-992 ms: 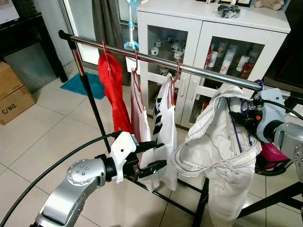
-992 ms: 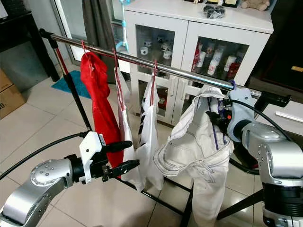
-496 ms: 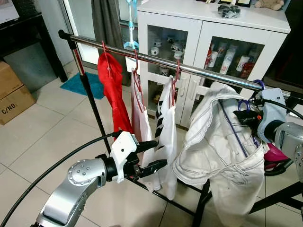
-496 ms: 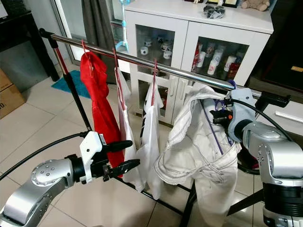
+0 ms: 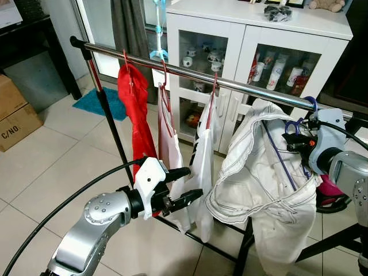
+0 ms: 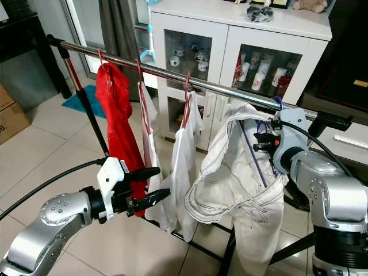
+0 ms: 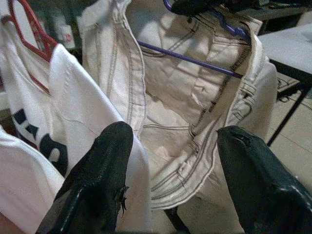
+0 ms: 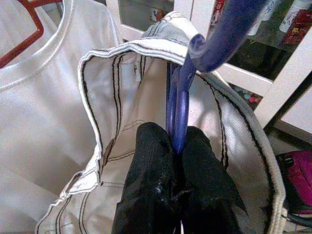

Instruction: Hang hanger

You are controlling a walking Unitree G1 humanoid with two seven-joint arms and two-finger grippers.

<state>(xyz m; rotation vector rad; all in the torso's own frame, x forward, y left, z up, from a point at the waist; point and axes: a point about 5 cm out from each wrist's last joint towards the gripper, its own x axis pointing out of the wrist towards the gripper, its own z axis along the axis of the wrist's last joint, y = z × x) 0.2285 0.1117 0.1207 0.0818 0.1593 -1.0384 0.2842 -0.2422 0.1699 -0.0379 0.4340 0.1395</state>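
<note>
Right wrist view shows the right gripper (image 8: 176, 161) with its jaws clamped on the purple hanger (image 8: 181, 105), the thin plastic pinched between the two black fingers (image 8: 151, 156). From the head camera, that gripper (image 5: 294, 142) sits at the right end of the steel clothes rail (image 5: 241, 86), just below the bar, with the hanger's hook (image 5: 312, 102) curving up at the rail; whether the hook rests on the bar cannot be told. A white garment with dark stitching (image 5: 259, 172) drapes from the purple hanger and sags down toward the floor.

Further left on the rail hang a red garment (image 5: 137, 115), a white top on a red hanger (image 5: 167, 109), and a white shirt with dark lettering (image 5: 202, 155) on another red hanger.

The left gripper (image 5: 184, 185) is held out low in the near left, in front of the hanging white shirts, its jaws spread wide and holding nothing. In the left wrist view its fingers (image 7: 105, 165) frame the white garment and the purple hanger bar (image 7: 195, 61).

Behind the rail stands a white glass-door cabinet (image 5: 253, 40) with mugs inside. A cardboard box (image 5: 14, 112) sits on the tiled floor (image 5: 52, 161) at far left.
</note>
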